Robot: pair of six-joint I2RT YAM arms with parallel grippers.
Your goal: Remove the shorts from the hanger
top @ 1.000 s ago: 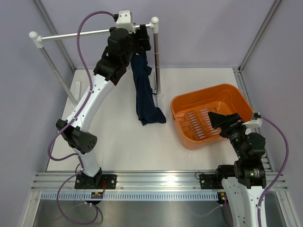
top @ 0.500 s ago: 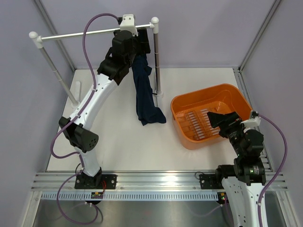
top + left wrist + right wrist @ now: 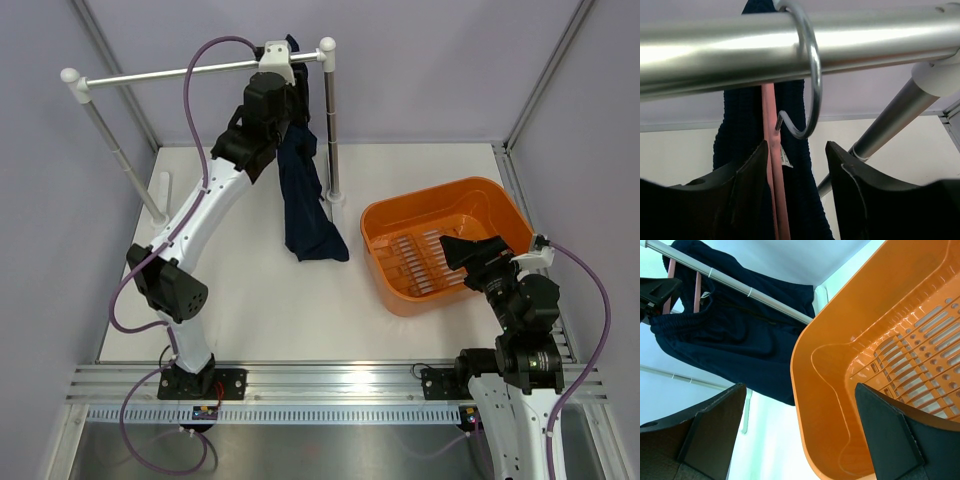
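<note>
Up at the long silver rail [image 3: 715, 50], the left gripper [image 3: 797, 147] stands open, the thin pink hanger [image 3: 771, 125] between its jaws; the dark navy soft shorts [image 3: 305, 200] hang straight down from it, below. The right gripper [image 3: 800, 405], open too, is well apart

Lab enclosure: plain walls [image 3: 430, 70], aluminium framing [image 3: 330, 380].

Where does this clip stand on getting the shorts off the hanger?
Nothing is done yet: the shorts hang on the pink hanger, whose hook sits over the rail. In hand: the left gripper is open up at the rail, fingers either side of the hanger. The right gripper is open and empty over the orange tub. Left: pulling the shorts free.
</note>
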